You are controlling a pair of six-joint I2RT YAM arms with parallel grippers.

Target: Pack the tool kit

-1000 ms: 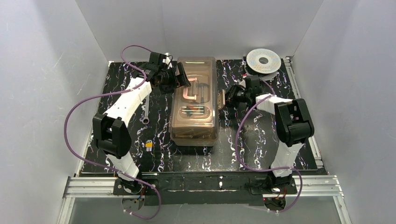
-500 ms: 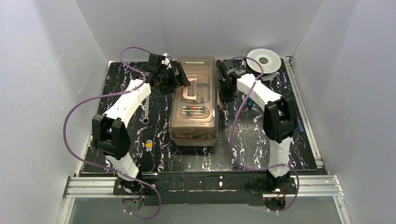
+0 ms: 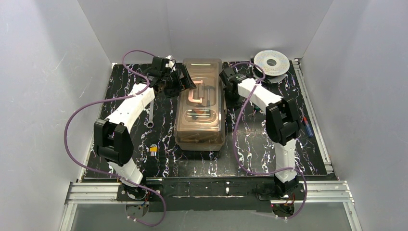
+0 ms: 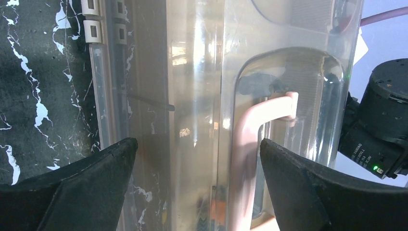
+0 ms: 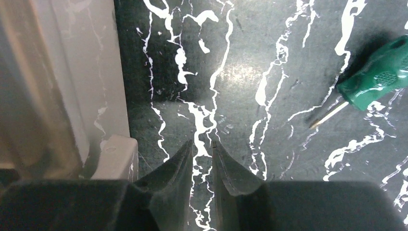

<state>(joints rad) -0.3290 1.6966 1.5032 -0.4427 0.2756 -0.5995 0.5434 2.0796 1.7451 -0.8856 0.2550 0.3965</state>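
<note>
A: You have one toolbox point(image 3: 199, 120) with its lid down and one cream handle point(image 4: 254, 139) on top. It sits between your two grippers.

B: Yes. Your left gripper point(image 4: 197, 147) is spread wide. The lid and the handle lie between its two fingers point(image 4: 96, 183).

A: Your right gripper point(image 5: 202, 144) has its two fingers almost together, and it holds nothing. The toolbox is just to its left.

B: One green screwdriver point(image 5: 377, 77) lies on the table off to its right. One round spool point(image 3: 272, 62) sits farther out past it.
</note>
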